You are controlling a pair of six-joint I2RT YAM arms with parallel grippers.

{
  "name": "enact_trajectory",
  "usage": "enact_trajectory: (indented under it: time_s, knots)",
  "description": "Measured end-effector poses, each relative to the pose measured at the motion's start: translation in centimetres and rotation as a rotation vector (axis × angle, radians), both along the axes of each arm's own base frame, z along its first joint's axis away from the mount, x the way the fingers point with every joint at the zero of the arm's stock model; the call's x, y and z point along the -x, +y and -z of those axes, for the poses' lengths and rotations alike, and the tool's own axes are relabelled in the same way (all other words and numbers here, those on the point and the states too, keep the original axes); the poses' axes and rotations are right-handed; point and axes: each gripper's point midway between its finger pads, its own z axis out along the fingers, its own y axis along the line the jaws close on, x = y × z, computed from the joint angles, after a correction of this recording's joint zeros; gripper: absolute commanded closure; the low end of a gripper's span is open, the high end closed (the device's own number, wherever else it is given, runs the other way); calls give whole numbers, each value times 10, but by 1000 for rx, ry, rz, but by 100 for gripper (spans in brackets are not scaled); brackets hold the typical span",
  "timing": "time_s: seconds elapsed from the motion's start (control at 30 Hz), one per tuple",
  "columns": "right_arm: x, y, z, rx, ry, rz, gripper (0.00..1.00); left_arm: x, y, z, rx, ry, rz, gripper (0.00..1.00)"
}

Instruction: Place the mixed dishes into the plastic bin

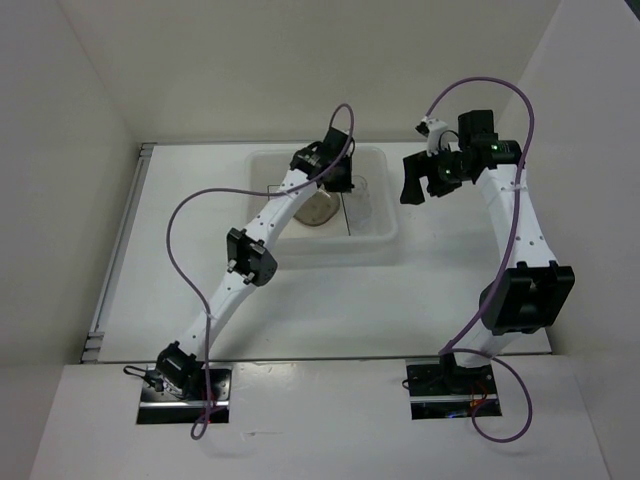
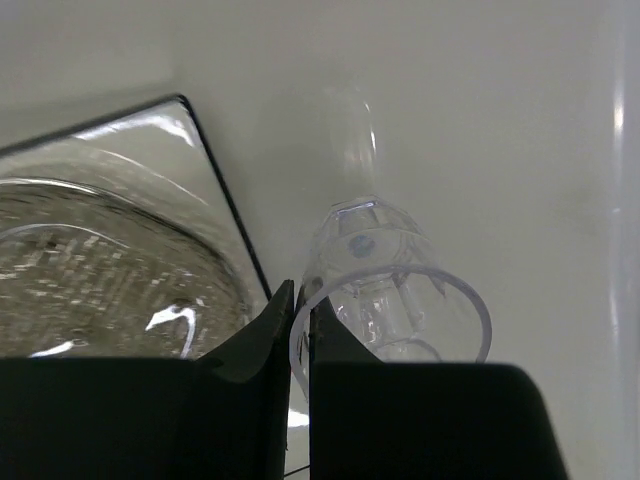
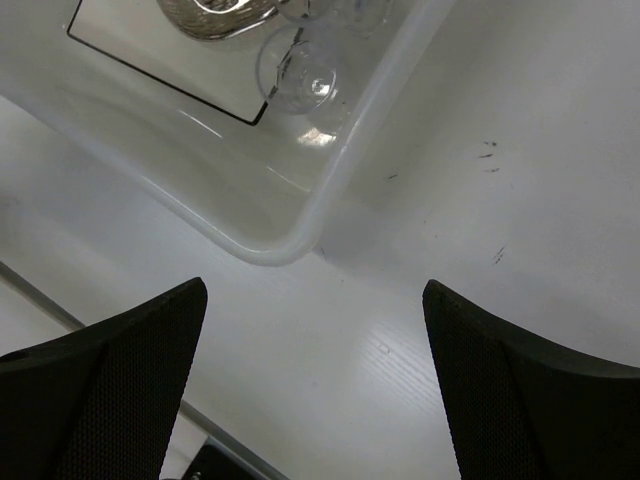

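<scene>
The left gripper (image 2: 300, 302) is pinched on the rim of the cup (image 2: 372, 240) with one finger inside and one outside, probably to set it down in the bin (image 3: 290, 245) just beside the plate (image 2: 150, 140). The right gripper (image 3: 315, 290) hangs wide open and empty (outside the bin's corner). The cup is clear and thin-walled; the dish (image 2: 100, 260) on the plate is greyish and speckled.

two arms, same build. left arm (image 1: 262, 232) and right arm (image 1: 520, 225): white link shells with chunky black joint housings. a purple cable (image 1: 178, 225) loops off each arm, one at frame left, one at upper right. black bases (image 1: 175, 372) sit on metal plates (image 1: 150, 408) at frame bottom. green light (image 1: 493, 152) on the right wrist. left gripper (image 2: 302, 310) fingers (image 2: 420, 420) smooth matte black, wedge tips. right gripper (image 3: 314, 300) fingers (image 3: 110, 385) black, broad, fine mesh texture.
</scene>
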Motion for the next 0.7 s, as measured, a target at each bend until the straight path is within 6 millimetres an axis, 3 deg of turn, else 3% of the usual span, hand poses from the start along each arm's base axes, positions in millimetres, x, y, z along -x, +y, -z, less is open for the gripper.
enact_trajectory:
  time_s: [0.07, 0.23, 0.4, 0.47, 0.6, 0.7]
  knots:
    - [3, -1, 6, 3, 14, 2, 7, 7, -10, 13, -18, 14, 17, 87]
    - [7, -3, 13, 14, 33, 8, 7, 19, -21, 25, -44, 33, 36, 80]
    - [8, -3, 12, 14, 29, 5, 7, 14, -14, 25, -52, 26, 17, 64]
    - [8, -2, 12, 11, 30, 3, 7, 11, -11, 25, -57, 22, 9, 50]
    - [9, -1, 12, 5, 30, -2, 7, 5, -6, 23, -59, 8, -9, 39]
    - [8, -1, 12, 7, 30, 2, 3, -1, 0, 10, -53, -18, -30, 24]
